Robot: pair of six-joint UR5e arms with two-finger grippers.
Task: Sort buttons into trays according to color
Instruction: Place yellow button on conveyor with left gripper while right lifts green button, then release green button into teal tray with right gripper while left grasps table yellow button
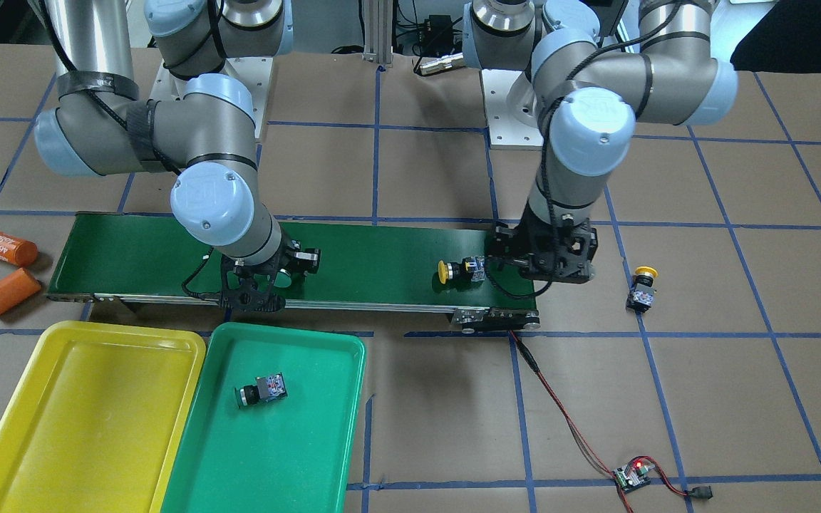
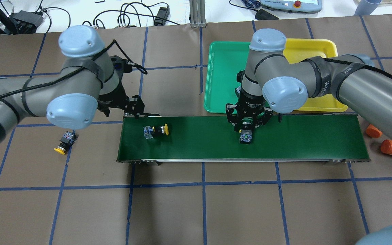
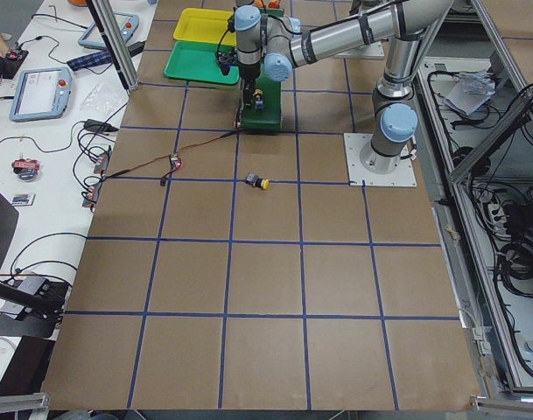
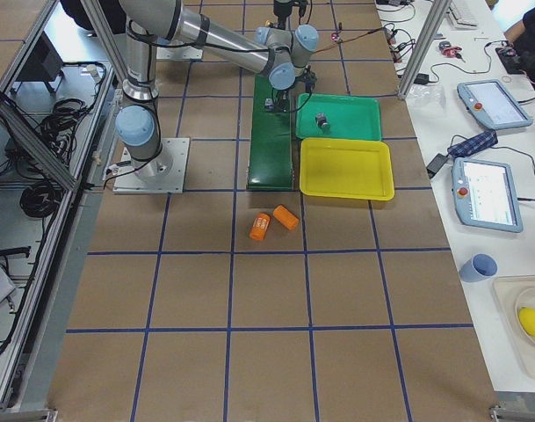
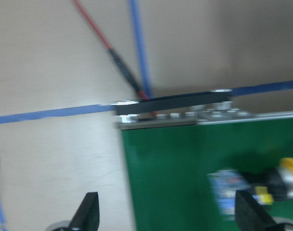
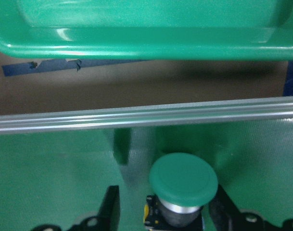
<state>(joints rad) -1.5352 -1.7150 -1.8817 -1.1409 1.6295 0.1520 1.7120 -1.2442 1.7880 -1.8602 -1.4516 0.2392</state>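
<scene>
- Green round-capped push-button [image 6: 183, 180] with a black-and-blue blocky body is lying on the long dark-green conveyor belt [image 2: 301, 136], near the belt's tray-side edge, with its cap pointing toward the trays.
- Right gripper [image 6: 166, 209] is hanging straight down over it with its fingers spread, one on each side of the button. There's a visible gap on at least one side, so it isn't squeezing anything.
- Left gripper [image 2: 134, 109] is hovering at the belt's end corner on the robot's left. Its fingers are wide apart and it's carrying nothing.
- Yellow-capped button [image 2: 155, 131] is lying on its side on the belt, close to that same end and just beside the left gripper.
- Second yellow-capped button [image 1: 642, 288] is sitting on the brown paper table [image 1: 738, 399], off the belt, past its left end.
- Second green-capped button [image 1: 261, 390] is lying on its side in the shallow green plastic tray [image 1: 296, 463], roughly mid-tray.
- Shallow yellow plastic tray [image 1: 61, 427] is sitting right beside the green one, with their long edges touching. Both are lining up along the table's operator-side edge, toward the corner on the robot's right.
- Two orange cylinders, one printed 4680 [image 1: 6, 246] and one plain [image 1: 6, 292], are lying off the belt's right end.
- Small circuit board [image 1: 631, 476] with a red light is sitting near the operator-side edge, wired to the belt's left end.
</scene>
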